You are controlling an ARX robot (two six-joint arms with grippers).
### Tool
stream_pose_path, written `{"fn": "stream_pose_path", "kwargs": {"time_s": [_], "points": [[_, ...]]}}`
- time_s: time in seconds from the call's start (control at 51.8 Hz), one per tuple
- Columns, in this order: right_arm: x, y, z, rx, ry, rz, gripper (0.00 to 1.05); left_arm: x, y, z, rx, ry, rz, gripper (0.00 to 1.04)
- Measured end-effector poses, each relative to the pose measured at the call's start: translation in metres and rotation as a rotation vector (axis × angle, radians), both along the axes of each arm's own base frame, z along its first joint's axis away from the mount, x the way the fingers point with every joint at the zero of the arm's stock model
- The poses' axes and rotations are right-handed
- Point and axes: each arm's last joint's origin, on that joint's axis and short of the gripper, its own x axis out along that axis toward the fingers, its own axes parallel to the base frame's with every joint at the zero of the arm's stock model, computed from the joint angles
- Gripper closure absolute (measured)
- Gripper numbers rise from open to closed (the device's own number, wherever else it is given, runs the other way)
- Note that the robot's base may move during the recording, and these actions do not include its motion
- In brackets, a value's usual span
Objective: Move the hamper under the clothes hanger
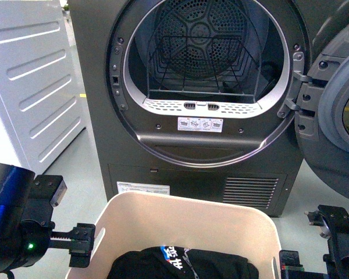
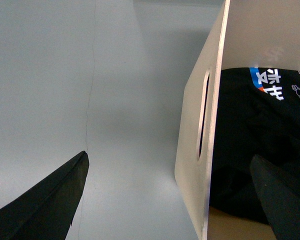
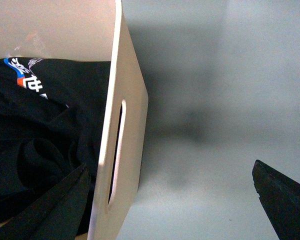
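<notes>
The beige hamper (image 1: 192,212) stands on the floor right in front of me, with a black printed garment (image 1: 180,264) inside. My left gripper (image 2: 169,155) is open and straddles the hamper's left short wall (image 2: 195,150) by its slot handle (image 2: 204,115); one finger is outside and one inside. My right gripper (image 3: 170,165) is open and straddles the right short wall (image 3: 125,150) at its slot (image 3: 117,150) the same way. Neither gripper's fingers touch the walls. The clothes hanger is out of view.
A dark grey dryer (image 1: 163,174) stands just behind the hamper, its drum open with a wire rack (image 1: 203,64) inside. Its door (image 1: 337,116) is swung open at the right. A white appliance (image 1: 29,87) stands at the left. Grey floor (image 1: 87,174) lies between them.
</notes>
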Motion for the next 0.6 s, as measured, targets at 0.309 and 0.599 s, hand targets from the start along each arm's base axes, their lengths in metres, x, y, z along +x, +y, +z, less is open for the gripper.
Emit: {"fn": "stream_pose_path", "kwargs": {"time_s": [0.309, 0.599], "points": [[0.010, 0.009, -0.010, -0.017, 0.033, 0.007, 0.08, 0.012, -0.008, -0.018, -0.004, 0.011, -0.021, 0.07], [0.014, 0.011, -0.024, -0.034, 0.071, -0.007, 0.08, 0.018, -0.013, -0.028, 0.002, 0.015, -0.029, 0.07]]}}
